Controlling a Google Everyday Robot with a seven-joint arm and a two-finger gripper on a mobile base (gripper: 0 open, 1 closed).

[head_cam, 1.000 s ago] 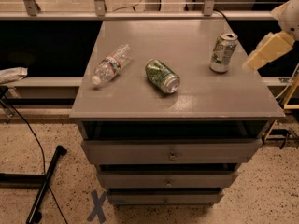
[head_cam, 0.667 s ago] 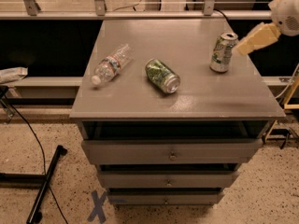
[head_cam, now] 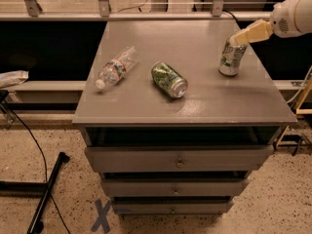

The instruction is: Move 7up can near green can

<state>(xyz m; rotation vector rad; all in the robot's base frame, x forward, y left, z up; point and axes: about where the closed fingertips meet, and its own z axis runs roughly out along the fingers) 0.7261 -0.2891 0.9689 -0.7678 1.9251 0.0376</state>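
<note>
The 7up can (head_cam: pixel 230 59), pale silvery-white with green lettering, stands upright near the right edge of the grey cabinet top (head_cam: pixel 195 106). The green can (head_cam: pixel 169 79), dark green with a leafy pattern, lies on its side near the middle of the top. My gripper (head_cam: pixel 239 37) comes in from the upper right on a white arm (head_cam: pixel 292 17). Its tan fingers reach the top of the 7up can and partly cover its rim.
A clear plastic bottle (head_cam: pixel 115 68) lies on its side at the left of the top. Drawers (head_cam: pixel 178 158) sit below the top. A metal railing (head_cam: pixel 156 4) runs behind it. A black stand and cable (head_cam: pixel 44 189) lie on the floor at the left.
My gripper has moved left and up from beside the cabinet's right edge to the top of the 7up can. The cans and the bottle have not moved.
</note>
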